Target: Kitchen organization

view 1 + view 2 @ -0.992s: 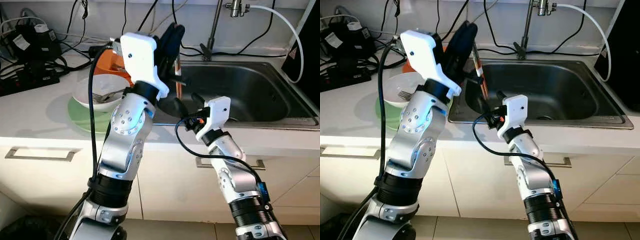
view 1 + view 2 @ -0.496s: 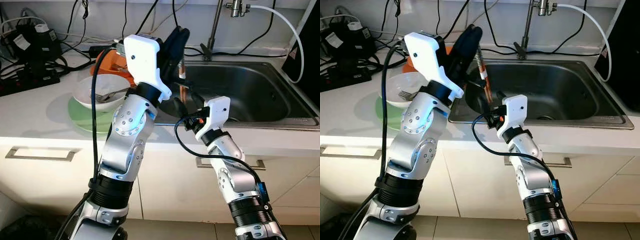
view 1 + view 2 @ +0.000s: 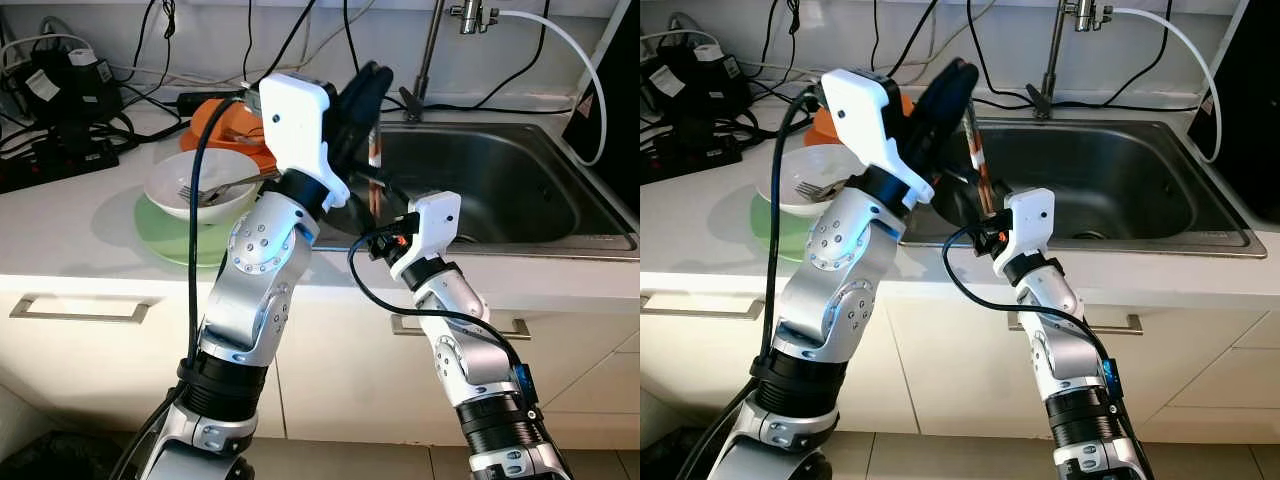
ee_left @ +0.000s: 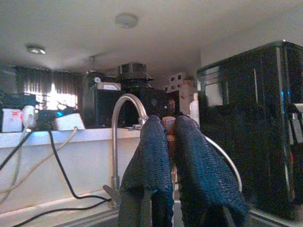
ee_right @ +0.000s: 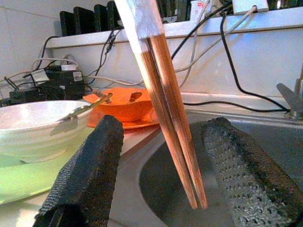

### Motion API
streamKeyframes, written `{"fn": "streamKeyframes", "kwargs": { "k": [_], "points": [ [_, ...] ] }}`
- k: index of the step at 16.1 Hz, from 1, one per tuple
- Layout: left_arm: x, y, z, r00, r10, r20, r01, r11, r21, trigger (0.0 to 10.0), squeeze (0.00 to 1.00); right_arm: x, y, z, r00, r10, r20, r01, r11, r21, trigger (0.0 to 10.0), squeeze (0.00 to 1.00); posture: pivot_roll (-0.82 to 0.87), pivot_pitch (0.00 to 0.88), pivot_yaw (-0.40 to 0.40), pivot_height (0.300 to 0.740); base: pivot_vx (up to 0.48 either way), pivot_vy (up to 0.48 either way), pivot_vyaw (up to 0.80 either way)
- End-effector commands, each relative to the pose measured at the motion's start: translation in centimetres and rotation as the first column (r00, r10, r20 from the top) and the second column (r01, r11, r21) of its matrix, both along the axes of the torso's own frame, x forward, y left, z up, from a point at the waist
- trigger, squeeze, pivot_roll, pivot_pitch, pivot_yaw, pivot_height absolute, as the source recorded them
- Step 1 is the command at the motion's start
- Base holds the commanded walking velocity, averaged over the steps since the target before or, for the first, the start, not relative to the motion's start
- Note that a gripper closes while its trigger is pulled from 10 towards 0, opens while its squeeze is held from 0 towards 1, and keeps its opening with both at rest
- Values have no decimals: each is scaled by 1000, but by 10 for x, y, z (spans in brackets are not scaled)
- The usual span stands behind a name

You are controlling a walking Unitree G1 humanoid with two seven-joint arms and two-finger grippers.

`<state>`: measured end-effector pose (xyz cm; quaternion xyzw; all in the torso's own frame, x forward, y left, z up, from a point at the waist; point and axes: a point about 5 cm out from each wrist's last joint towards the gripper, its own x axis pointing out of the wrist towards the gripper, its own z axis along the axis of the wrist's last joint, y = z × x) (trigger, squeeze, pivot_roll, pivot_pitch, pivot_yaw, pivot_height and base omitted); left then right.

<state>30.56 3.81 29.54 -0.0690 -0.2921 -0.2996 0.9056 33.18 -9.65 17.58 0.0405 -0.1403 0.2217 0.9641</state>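
Observation:
My left gripper (image 3: 362,92) is raised over the left edge of the sink (image 3: 500,185) and is shut on a pair of brown chopsticks (image 3: 375,178) that hang down, tips lowest. In the left wrist view their top end (image 4: 169,124) peeks out between the black fingers (image 4: 151,156). Just below, at the sink's front left corner, my right gripper (image 3: 373,208) is open. In the right wrist view the chopsticks (image 5: 173,127) hang between its two spread fingers (image 5: 90,170), touching neither.
A white bowl (image 3: 195,195) with a fork rests on a green plate (image 3: 160,232) on the counter to the left. Behind it is an orange dish (image 3: 222,118). Cables and power strips (image 3: 60,95) lie at the back left. The tap (image 3: 432,50) rises behind the sink.
My left gripper has carried the chopsticks slightly to the right, still above the sink edge and my right gripper. The right arm has stayed put.

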Motion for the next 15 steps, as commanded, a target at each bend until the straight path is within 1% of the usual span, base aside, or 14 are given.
{"fn": "streamKeyframes", "kwargs": {
  "k": [1, 3, 8, 9, 11, 15],
  "points": [
    [-3, -1, 0, 1000, -22, 2, 22, 1000, 14, 10000, 0, 1, 2, 8, 1000, 4, 31, -3, 1000, -4, 10000, 0, -3, 24, 37, 740, 0, 0, 0],
    [-4, -3, -1, 999, -37, -1, 37, 999, 33, 10000, 0, 2, 3, 7, 1000, 0, 29, 0, 1000, -5, 10000, 0, -1, 24, 35, 740, 0, 0, 0],
    [-6, -5, -2, 998, -55, -5, 56, 998, 43, 10000, 0, 4, 1, 7, 1000, -19, 20, 19, 1000, -3, 10000, 0, 2, 24, 32, 740, 0, 0, 0],
    [-6, -5, -2, 998, -57, -5, 57, 997, 48, 10000, 0, 4, 0, 7, 1000, -23, 20, 23, 1000, -3, 9725, 0, 2, 24, 32, 740, 0, 0, 0],
    [-6, -5, -2, 998, -56, -5, 56, 997, 55, 10000, 0, 5, -2, 6, 999, -34, 12, 34, 999, -1, 0, 0, 2, 22, 30, 740, 0, 0, 0],
    [-5, -5, -3, 999, -50, -6, 51, 997, 62, 10000, 0, 5, -2, 6, 999, -31, 13, 31, 999, -5, 0, 0, 3, 22, 28, 740, 0, 0, 0]
  ]
}}
